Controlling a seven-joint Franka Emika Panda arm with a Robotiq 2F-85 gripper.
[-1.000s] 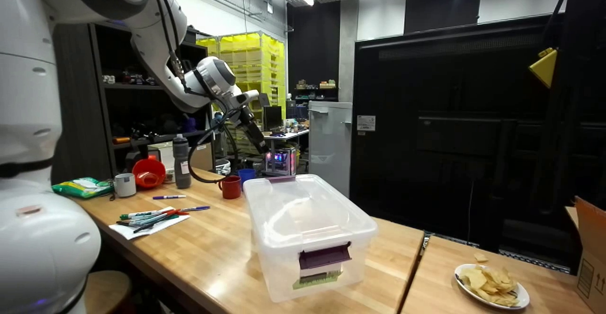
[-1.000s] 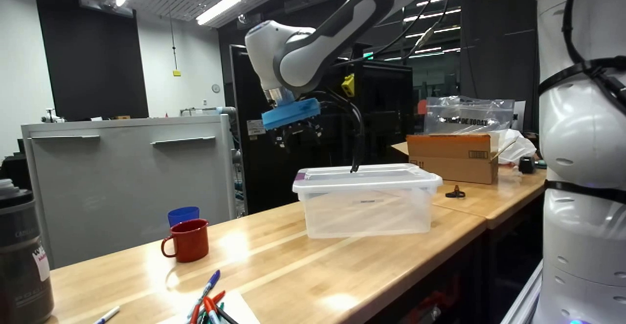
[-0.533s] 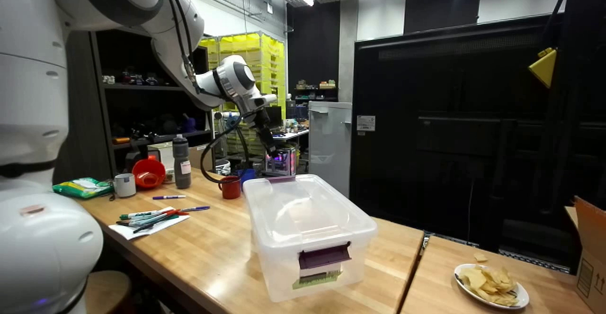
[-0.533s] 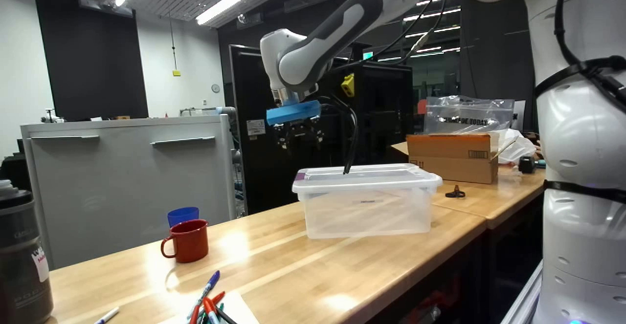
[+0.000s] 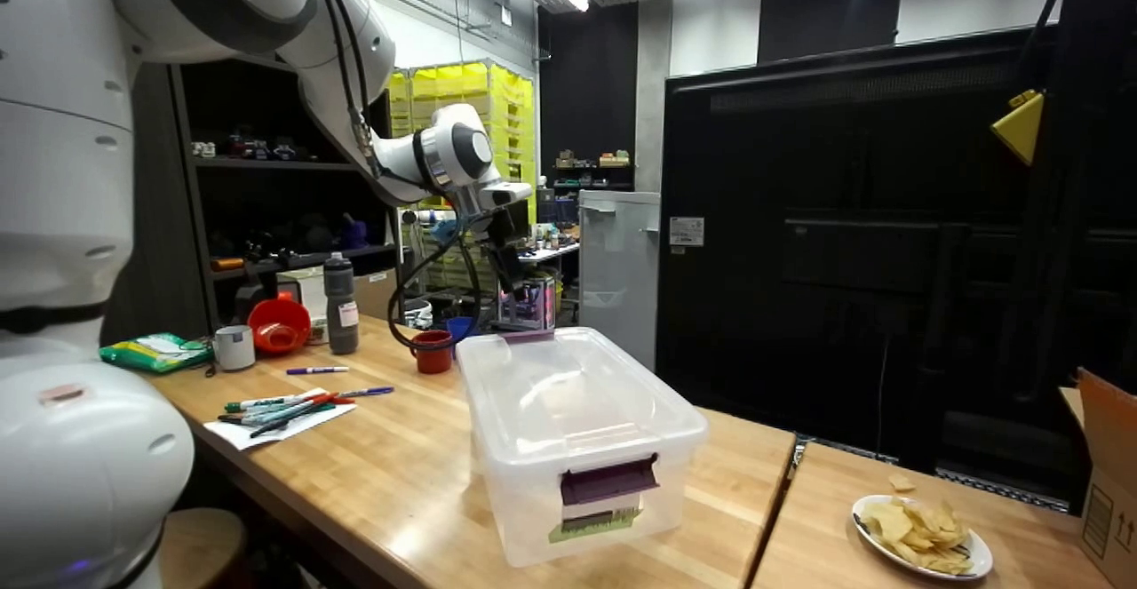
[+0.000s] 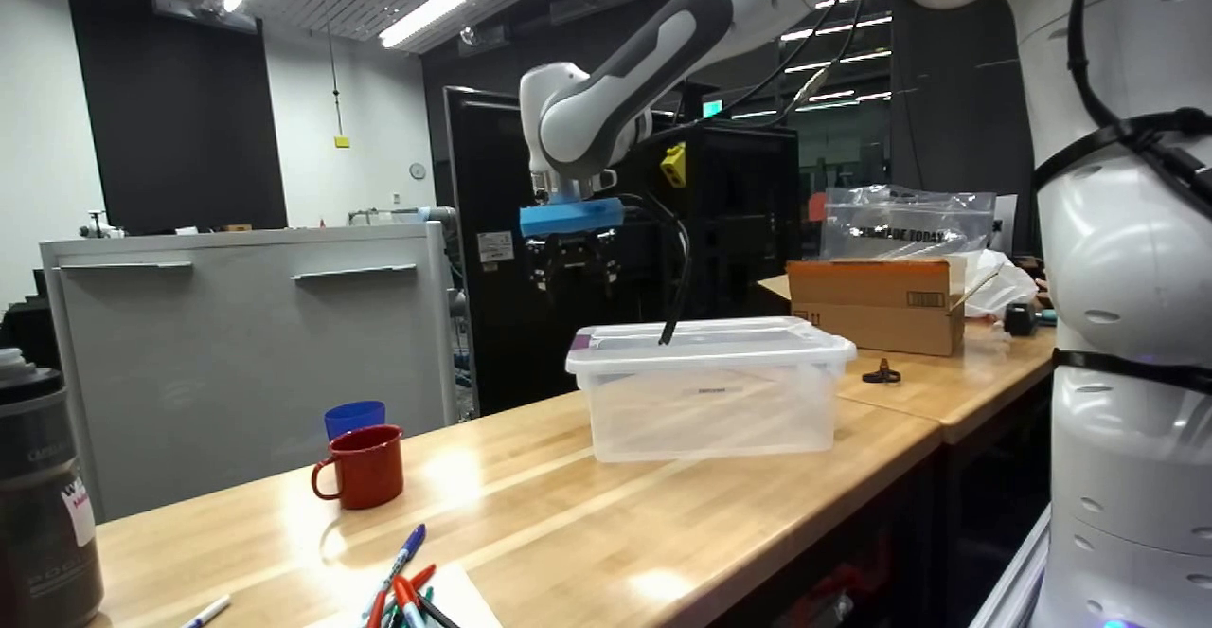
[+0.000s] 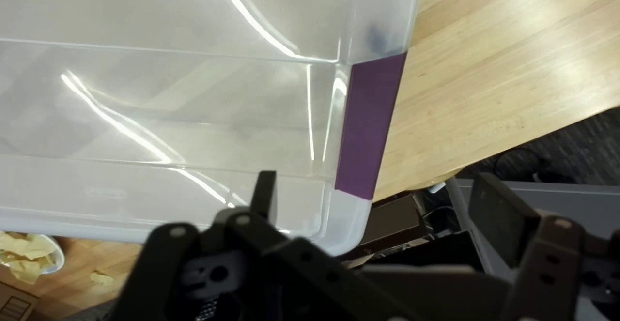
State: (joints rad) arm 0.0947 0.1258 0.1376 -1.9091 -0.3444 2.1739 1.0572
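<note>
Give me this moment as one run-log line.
tool: open, holding nothing | nearest: purple latch on clear bin, not touching | lid: on bin | also on table: red mug, blue cup

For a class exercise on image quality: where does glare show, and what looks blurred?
Wrist view: bright streaks cross the translucent lid, and the nearest parts of the dark end effector look blurred; both exterior views: shiny patches on the wooden table.

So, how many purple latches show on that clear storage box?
2 on the storage box: one latch at the end nearer the chips, another latch at the end nearer the red mug. Others could be hidden.
</note>
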